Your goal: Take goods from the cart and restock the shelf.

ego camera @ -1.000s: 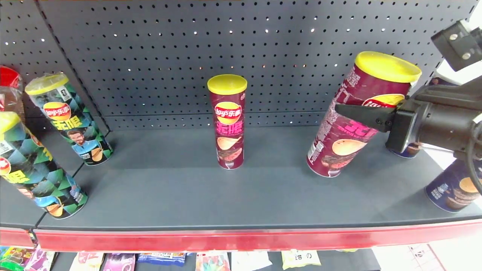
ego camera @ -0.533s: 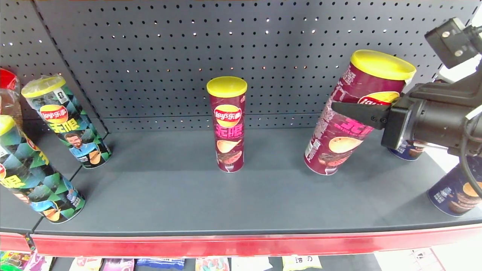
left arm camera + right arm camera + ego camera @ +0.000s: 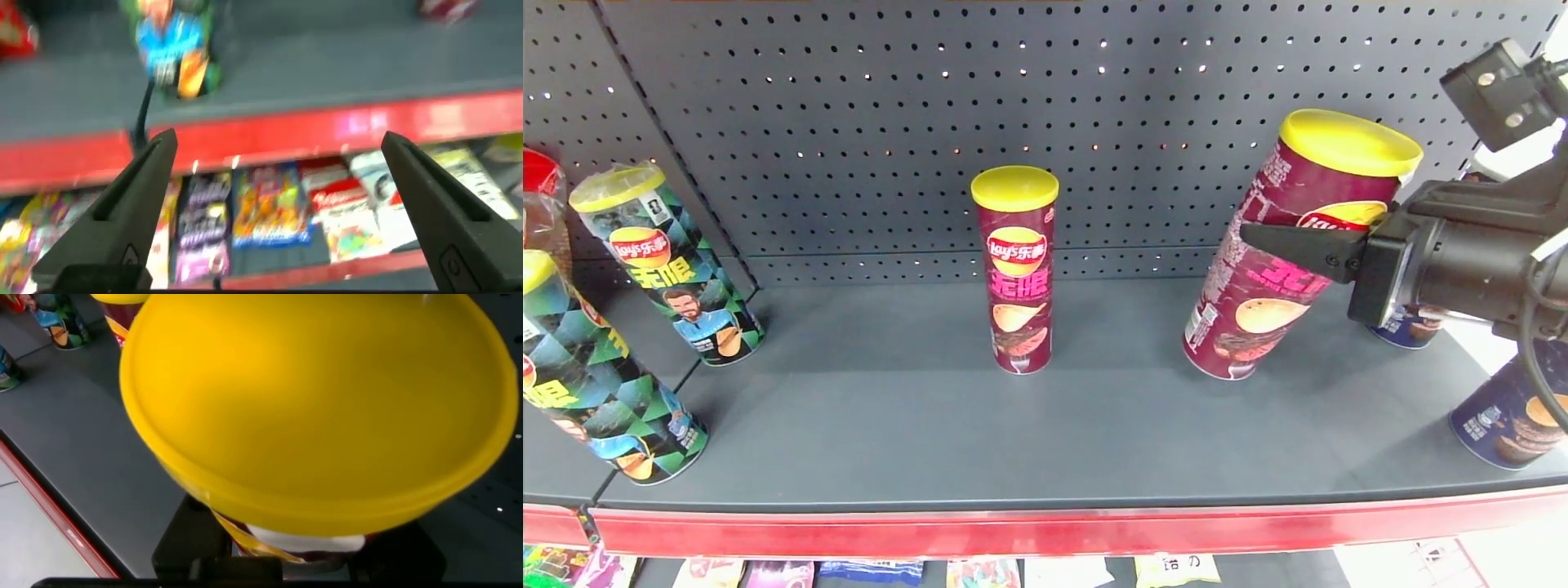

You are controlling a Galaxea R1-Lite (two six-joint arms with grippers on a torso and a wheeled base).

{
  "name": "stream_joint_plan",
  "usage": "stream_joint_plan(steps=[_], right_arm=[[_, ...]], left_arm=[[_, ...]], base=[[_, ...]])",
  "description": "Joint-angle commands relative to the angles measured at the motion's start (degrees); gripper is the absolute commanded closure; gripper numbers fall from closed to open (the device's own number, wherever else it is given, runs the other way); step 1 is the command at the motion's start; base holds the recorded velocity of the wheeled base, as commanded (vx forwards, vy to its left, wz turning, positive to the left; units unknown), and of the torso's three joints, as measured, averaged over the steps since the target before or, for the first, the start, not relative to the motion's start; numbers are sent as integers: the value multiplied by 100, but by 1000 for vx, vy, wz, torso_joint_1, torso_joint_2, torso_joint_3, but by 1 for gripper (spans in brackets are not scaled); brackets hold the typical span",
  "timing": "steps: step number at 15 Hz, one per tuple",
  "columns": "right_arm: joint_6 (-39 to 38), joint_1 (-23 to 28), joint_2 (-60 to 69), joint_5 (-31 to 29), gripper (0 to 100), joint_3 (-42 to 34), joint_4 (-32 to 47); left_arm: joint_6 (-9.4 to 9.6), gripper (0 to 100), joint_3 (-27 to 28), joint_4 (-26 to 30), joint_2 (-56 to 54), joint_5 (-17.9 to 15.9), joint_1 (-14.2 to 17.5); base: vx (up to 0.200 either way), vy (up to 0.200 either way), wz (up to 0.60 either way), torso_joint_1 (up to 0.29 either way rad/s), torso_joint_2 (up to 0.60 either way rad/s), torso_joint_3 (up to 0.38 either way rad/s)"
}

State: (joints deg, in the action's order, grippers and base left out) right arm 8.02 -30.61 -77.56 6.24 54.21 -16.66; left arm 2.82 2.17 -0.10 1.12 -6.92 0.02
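One purple can is clamped in the right gripper in the head view, with the jaws closed across its upper body just under the yellow lid. It leans, lid toward the jaws and base swung away to their left. The base sits low over the grey shelf; whether it touches, I cannot tell. An upright matching can stands well to the left of the jaws, and a blue can stands just beneath the wrist.

In the left wrist view, the left gripper hangs released, jaws spread wide with nothing between them. Beyond their tips runs the red shelf lip, with snack packets below it.

In the right wrist view, the lid bulks above the jaws, and other cans stand on the shelf past it.

The step in hand looks like setting the can down. To do it well, the wrist should tip the can upright first, settle the base flat, and only then part the jaws. Letting go while it leans risks a topple, and the withdrawal should keep clear of the blue can.
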Motion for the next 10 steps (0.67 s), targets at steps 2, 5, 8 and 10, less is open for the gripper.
stream_joint_plan(steps=[2, 5, 8, 10], right_arm=[[-2, 20, -5, -132, 100, -130, -3], [-46, 29, -31, -343, 100, -69, -12], [-46, 29, -31, -413, 100, -121, -12], [-37, 20, -111, -475, 100, -86, -12]], left_arm=[[-545, 0, 3026, 19, 2727, -1241, -108], [-176, 0, 3387, -34, 3790, -2709, -196], [-9, 0, 4336, -61, 5293, -3271, -442], [0, 0, 4784, -245, 6111, -3280, -767]], base=[[0, 0, 0, 0, 0, 0], [0, 0, 0, 0, 0, 0], [0, 0, 0, 0, 0, 0], [0, 0, 0, 0, 0, 0]])
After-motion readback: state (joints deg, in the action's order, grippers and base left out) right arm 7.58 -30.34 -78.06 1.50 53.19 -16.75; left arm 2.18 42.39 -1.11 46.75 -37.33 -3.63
